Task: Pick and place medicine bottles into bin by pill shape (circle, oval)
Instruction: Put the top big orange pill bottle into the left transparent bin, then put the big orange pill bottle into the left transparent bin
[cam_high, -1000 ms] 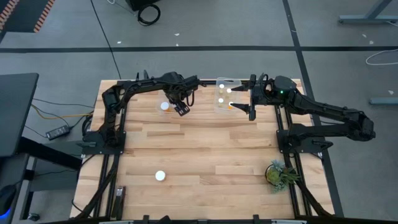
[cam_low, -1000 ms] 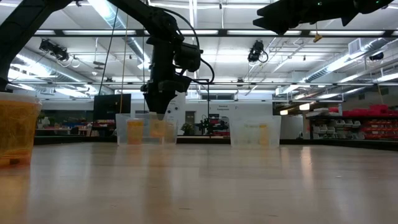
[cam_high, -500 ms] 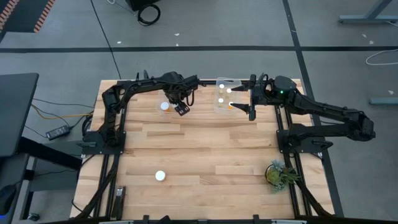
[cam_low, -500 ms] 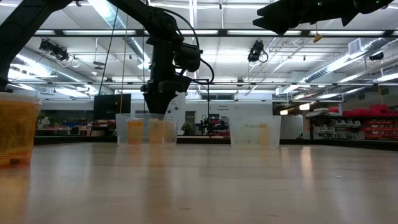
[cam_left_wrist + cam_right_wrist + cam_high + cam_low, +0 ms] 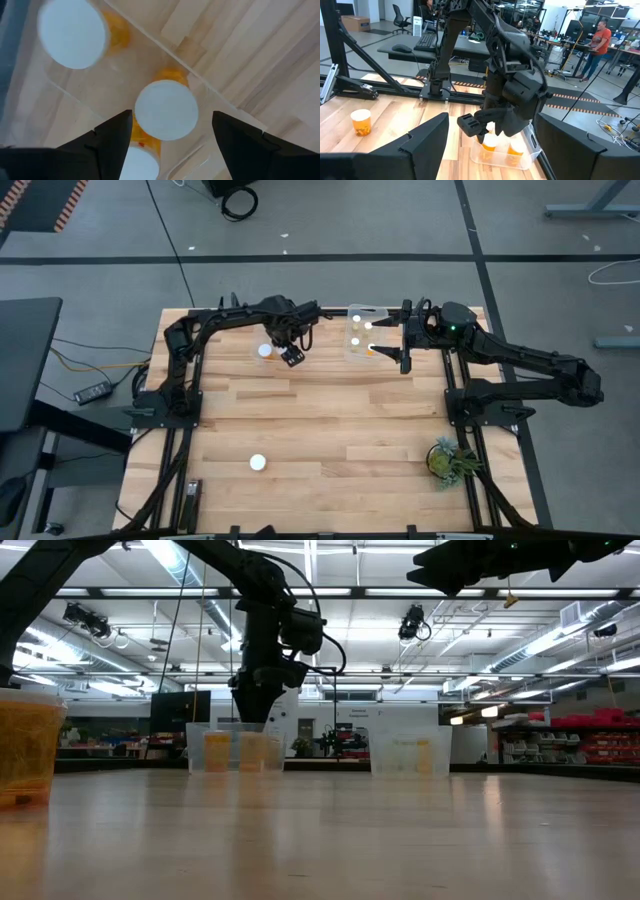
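Left gripper opened wider; left bin [image 5: 45, 110] holds three bottles [image 5: 166, 110].

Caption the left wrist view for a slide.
Left gripper, fingers open, above white-capped medicine bottles standing in a clear bin.

This is a large open robotics lab or workshop. The wooden table [image 5: 320, 420] stands on a grey concrete floor [image 5: 400, 220] with dark lines. Behind it the room has a high ceiling with long strip lights [image 5: 560, 635] and cameras [image 5: 412, 622] hanging from beams. Farther back stand desks with monitors [image 5: 572, 27], an office chair [image 5: 399, 12], red shelves [image 5: 590, 735], and a person [image 5: 597, 42].
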Robot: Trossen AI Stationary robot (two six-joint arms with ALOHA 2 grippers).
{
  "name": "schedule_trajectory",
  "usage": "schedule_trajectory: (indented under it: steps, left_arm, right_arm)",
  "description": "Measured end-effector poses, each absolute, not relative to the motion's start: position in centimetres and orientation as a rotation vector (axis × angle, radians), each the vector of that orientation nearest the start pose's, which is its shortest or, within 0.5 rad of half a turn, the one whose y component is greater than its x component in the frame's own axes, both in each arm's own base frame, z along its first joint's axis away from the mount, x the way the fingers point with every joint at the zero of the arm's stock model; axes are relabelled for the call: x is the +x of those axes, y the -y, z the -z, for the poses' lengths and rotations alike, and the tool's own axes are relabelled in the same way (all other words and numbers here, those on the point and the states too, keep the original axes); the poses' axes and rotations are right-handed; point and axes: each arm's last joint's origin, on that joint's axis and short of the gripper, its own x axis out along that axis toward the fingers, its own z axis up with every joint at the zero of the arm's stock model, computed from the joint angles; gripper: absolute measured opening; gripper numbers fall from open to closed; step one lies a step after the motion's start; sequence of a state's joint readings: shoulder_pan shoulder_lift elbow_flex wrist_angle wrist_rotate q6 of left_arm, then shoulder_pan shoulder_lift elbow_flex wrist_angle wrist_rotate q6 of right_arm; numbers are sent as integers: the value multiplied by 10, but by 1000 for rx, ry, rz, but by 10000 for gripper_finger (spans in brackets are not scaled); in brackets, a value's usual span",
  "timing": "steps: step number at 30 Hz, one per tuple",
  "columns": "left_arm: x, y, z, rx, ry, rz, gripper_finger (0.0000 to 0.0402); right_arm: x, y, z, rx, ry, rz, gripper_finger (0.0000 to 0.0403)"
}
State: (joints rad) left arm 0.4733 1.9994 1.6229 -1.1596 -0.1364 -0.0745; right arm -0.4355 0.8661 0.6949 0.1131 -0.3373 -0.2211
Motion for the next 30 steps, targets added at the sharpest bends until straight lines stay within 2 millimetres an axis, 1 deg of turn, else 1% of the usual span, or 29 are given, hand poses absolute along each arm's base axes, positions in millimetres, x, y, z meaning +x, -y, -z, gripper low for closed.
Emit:
schedule_trajectory:
  steps: [4,8,10,12,14,17,19,23,25,27,30]
  left_arm:
    - [344,-181,-231,-310,-1478,-547,284]
    - [350,-182,-263,-300,-1414,-552,284]
    - [352,-176,-278,-304,-1403,-553,284]
    - [355,-166,-289,-312,-1403,-525,284]
    - [358,-149,-295,-323,-1431,-469,283]
    - [365,-118,-295,-281,-1483,-392,280]
    - [368,-95,-291,-238,-1522,-342,277]
    - [374,-47,-279,-137,-1590,-240,269]
    - [370,-26,-273,-81,-1651,-208,263]
    - [364,-8,-264,-22,-1698,-215,256]
    - [348,15,-253,39,-1738,-230,243]
  right_arm:
    - [181,74,-316,-199,-64,92,305]
    - [181,74,-316,-199,-65,92,305]
    - [181,74,-316,-199,-65,92,305]
    - [181,74,-316,-199,-64,92,305]
    - [181,74,-316,-204,-66,92,305]
    - [181,74,-316,-209,-67,91,305]
    - [181,74,-316,-209,-68,92,305]
    - [181,74,-316,-207,-70,91,305]
    - [181,74,-316,-205,-73,91,305]
    - [181,74,-316,-205,-73,91,305]
    - [181,74,-316,-205,-72,91,305]
